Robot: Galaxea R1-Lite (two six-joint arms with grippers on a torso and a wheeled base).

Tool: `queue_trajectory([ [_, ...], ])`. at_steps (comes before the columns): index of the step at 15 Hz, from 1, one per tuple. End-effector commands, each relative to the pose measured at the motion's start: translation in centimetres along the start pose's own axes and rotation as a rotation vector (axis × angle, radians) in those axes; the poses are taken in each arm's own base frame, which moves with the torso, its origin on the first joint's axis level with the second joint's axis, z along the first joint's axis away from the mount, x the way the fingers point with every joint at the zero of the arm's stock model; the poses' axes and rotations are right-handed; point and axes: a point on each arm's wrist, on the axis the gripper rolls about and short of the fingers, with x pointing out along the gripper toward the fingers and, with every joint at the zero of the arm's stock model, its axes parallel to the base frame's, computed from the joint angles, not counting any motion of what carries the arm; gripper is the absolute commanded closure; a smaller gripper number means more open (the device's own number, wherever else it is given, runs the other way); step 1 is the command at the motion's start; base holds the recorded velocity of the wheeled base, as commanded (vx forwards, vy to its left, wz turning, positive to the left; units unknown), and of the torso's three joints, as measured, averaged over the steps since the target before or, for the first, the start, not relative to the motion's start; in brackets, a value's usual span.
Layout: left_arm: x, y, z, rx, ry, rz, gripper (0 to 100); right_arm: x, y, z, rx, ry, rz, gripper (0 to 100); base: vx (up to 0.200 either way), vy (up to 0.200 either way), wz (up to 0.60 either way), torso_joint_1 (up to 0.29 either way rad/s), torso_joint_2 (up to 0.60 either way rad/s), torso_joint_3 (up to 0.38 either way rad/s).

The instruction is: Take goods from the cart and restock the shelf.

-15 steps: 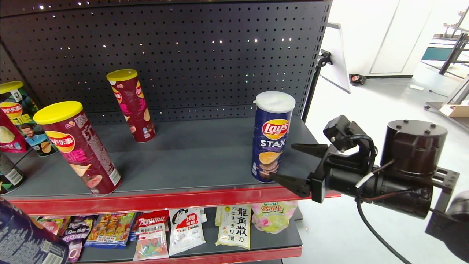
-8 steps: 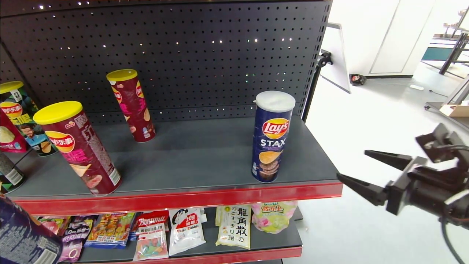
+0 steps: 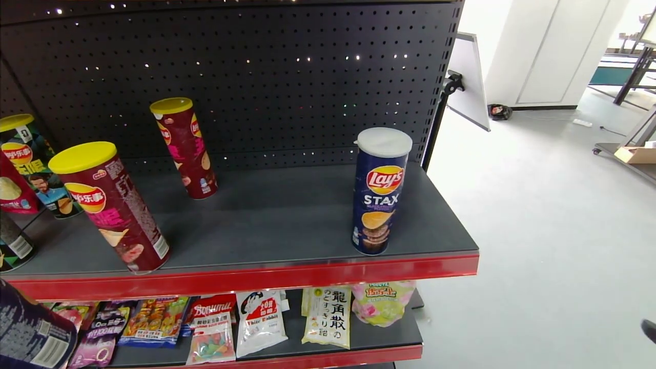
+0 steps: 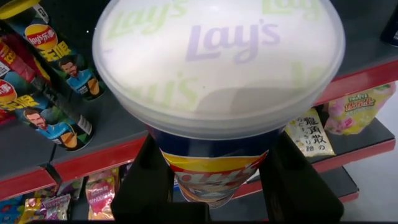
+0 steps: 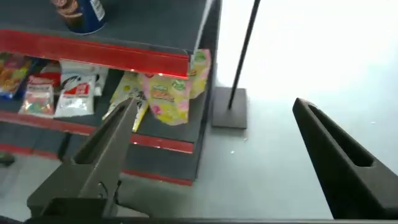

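A blue chip can with a white lid [image 3: 380, 192] stands upright near the right front edge of the grey shelf [image 3: 277, 215]. A second blue chip can [image 4: 217, 68] sits between the fingers of my left gripper [image 4: 214, 186], which is shut on its body. This held can [image 3: 28, 333] is low at the left, below the shelf's red front edge. My right gripper [image 5: 224, 162] is open and empty, out over the floor to the right of the shelf and a little higher than its top board. The standing can's base [image 5: 84, 15] is far from it.
Two maroon cans with yellow lids [image 3: 110, 207] [image 3: 184, 148] stand on the shelf's left half, with more cans [image 3: 25, 164] at the far left. Snack bags [image 3: 261, 320] fill the lower shelf. Bare grey shelf lies between the maroon cans and the blue one. Open floor [image 3: 553, 230] lies to the right.
My right gripper, open, has drawn back from beside the standing blue can, moving right until it left the head view. The held can has barely moved at the lower left.
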Motion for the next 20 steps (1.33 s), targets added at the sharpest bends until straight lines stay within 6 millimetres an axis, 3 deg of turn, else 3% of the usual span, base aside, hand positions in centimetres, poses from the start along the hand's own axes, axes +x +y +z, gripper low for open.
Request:
queue_trajectory([
  [1, -0.8, 0.2, 0.5, -0.008, -0.019, 0.017, 100, -4.8, 1.5, -3.9, -0.024, -0.178, -0.149, 0, 0.000, 0.000, 0.00, 0.000, 0.00, 0.000],
  [3, -0.9, 0.2, 0.3, -0.026, -0.015, 0.036, 100, -5.3, 1.8, -5.6, -0.031, -0.212, -0.169, 0, 0.000, 0.000, 0.00, 0.000, 0.00, 0.000],
  [6, -0.7, 0.2, 0.5, -0.121, -0.001, 0.099, 100, -3.0, 1.7, -8.6, -0.008, -0.105, -0.144, 0, 0.000, 0.000, 0.00, 0.000, 0.00, 0.000],
  [8, -1.0, 0.2, 0.2, -0.128, -0.007, 0.103, 100, -0.8, 1.4, -10.9, -0.025, -0.174, -0.175, 0, 0.000, 0.000, 0.00, 0.000, 0.00, 0.000],
  [12, -1.6, 0.1, -0.1, -0.163, -0.019, 0.099, 100, -0.6, 1.2, -11.5, 0.138, -0.138, -0.260, 0, 0.000, 0.000, 0.00, 0.000, 0.00, 0.000],
  [20, -1.4, -0.2, -0.8, -0.180, -0.040, 0.028, 100, -0.6, 1.2, -11.6, 0.104, -0.132, -0.250, 0, 0.000, 0.000, 0.00, 0.000, 0.00, 0.000],
])
